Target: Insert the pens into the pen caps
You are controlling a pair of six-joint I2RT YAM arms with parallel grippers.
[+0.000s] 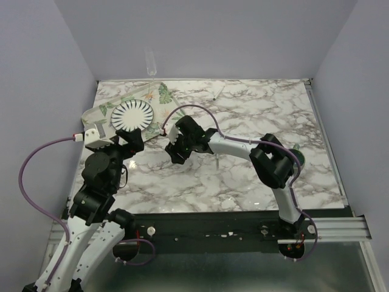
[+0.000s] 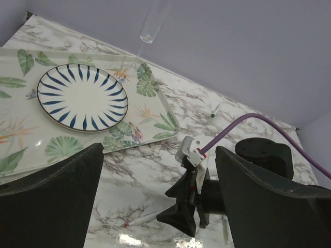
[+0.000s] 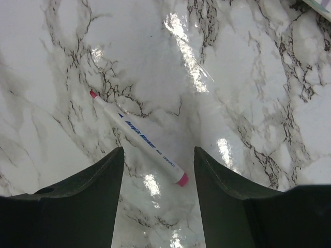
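Gleaming marble tabletop (image 1: 243,182), lavender walls (image 1: 200,36) enclosing; pen (image 3: 138,138) lying flat.

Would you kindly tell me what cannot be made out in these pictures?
Top external: the pink-tipped pen is hidden beneath the right end effector.
Top external: the far pen is too small to tell whether it is capped.
Top external: a green thing is half hidden behind the right arm; cap or not, unclear.
Right wrist: whether that pen's pink rear end is a cap, cannot tell.
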